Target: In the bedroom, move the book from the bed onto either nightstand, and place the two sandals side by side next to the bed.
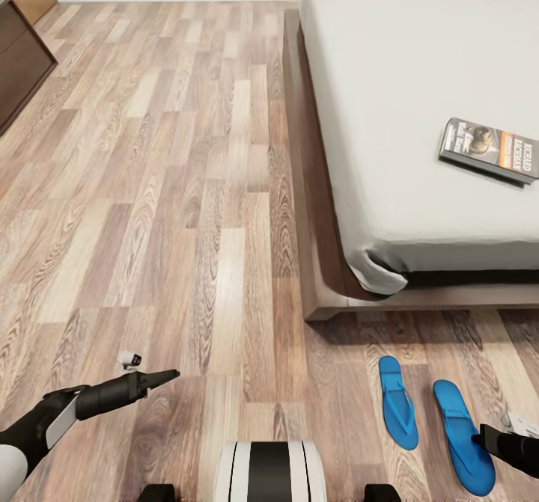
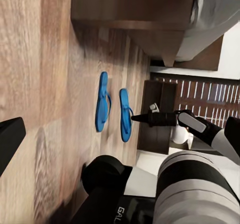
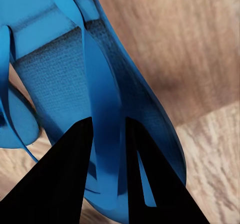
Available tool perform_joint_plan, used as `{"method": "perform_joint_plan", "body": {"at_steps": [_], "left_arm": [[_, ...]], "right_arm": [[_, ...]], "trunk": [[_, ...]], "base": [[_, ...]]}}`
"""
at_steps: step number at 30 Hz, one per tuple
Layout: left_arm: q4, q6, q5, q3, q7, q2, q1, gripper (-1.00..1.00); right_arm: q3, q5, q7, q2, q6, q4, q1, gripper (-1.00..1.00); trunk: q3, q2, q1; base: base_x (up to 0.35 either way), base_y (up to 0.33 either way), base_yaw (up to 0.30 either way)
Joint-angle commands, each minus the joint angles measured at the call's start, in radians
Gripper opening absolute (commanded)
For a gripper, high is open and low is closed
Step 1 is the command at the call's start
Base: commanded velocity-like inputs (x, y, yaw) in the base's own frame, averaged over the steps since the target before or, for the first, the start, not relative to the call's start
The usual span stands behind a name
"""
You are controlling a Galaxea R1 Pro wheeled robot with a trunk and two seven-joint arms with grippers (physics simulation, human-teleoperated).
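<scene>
The right tool (image 3: 107,169) has its two fingers closed around a strap of the blue sandal (image 1: 463,436) at lower right. Its twin (image 1: 397,402) lies just beside it. The left tool (image 1: 166,375) hovers, its opening unclear. The book (image 1: 490,150) lies on the bed (image 1: 389,98).

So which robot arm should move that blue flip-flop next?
Right. Its gripper already straddles a strap of the right-hand sandal, seemingly pinching it. The left gripper hangs over bare floor, far from both sandals.

Bright, even light; soft shadows, slightly blurred wrist views.
</scene>
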State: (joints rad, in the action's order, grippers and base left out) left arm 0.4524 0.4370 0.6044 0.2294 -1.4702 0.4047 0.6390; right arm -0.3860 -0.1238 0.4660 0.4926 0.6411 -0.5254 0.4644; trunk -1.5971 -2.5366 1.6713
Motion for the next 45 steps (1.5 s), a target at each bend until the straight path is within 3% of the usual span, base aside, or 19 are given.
{"method": "perform_joint_plan", "body": {"at_steps": [1, 14, 23, 39, 45], "left_arm": [[0.000, 0.011, 0.008, 0.007, -0.003, 0.000, 0.001, 1.00], [0.000, 0.010, 0.009, 0.005, -0.004, -0.001, 0.001, 1.00], [0.000, 0.009, 0.009, -0.042, -0.004, -0.001, 0.001, 1.00], [-0.001, 0.010, 0.009, -0.045, -0.004, 0.000, 0.001, 1.00], [-0.001, 0.011, 0.009, -0.045, -0.004, 0.000, 0.001, 1.00]], "right_arm": [[-0.004, -0.011, 0.000, 0.000, 0.009, -0.001, 0.000, -1.00], [-0.004, -0.011, 0.002, 0.000, 0.009, -0.001, 0.000, -1.00], [-0.004, -0.011, 0.002, 0.000, 0.009, -0.002, 0.000, -1.00], [-0.004, -0.011, 0.005, 0.000, 0.006, -0.002, 0.000, -1.00], [-0.005, -0.021, 0.014, 0.001, 0.000, -0.003, 0.000, -1.00]], "trunk": [[-0.005, -0.001, 0.000], [-0.008, -0.001, 0.001], [-0.008, -0.001, 0.001], [-0.008, -0.001, 0.001], [-0.024, -0.002, 0.002]], "base": [[0.000, 0.000, 0.000], [0.080, 0.000, 0.000], [0.126, 0.023, 0.000], [0.049, 0.022, 0.000], [0.000, 0.000, 0.000]]}}
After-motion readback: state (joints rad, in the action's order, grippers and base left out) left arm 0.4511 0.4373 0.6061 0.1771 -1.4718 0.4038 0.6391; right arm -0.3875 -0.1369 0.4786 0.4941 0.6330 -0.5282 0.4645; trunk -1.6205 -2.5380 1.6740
